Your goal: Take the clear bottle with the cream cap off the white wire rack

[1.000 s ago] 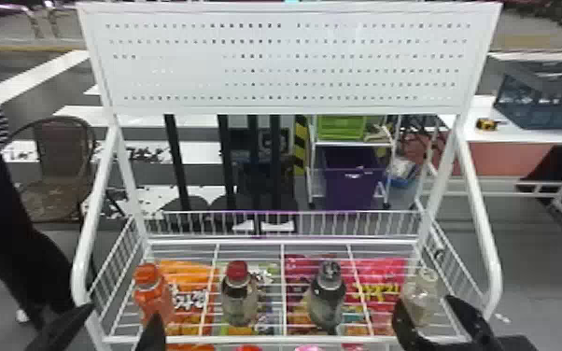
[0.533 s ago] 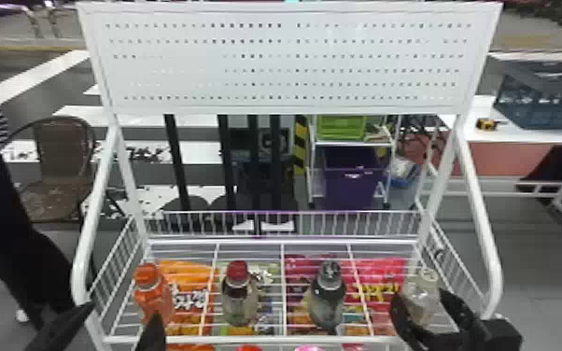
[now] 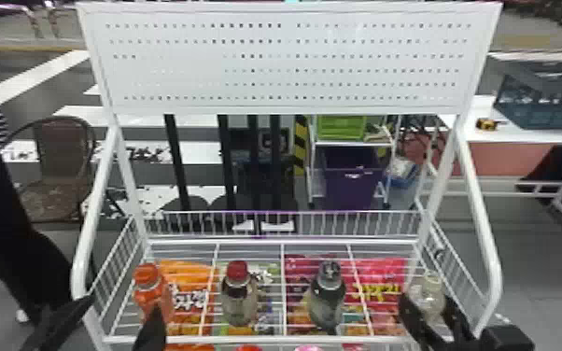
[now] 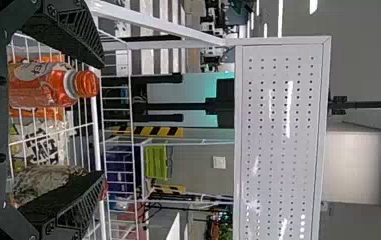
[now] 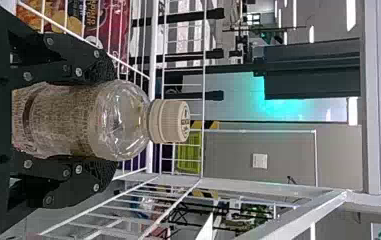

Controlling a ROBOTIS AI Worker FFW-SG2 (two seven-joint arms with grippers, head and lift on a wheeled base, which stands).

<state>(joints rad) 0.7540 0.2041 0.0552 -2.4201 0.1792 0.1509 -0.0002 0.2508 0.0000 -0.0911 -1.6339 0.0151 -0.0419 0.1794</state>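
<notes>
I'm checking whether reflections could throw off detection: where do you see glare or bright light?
Left wrist view: bright streaks, likely glare, on the white perforated panel; right wrist view: small highlights on the shoulder of the clear bottle, bright ceiling lights and a teal glow beyond; head view: some of the panel's holes fade out left of its middle.

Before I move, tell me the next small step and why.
Probably lift the right gripper gently straight up: its fingers lie against both sides of the clear bottle, below the cream cap, and the bottle is upright within the white rack.
</notes>
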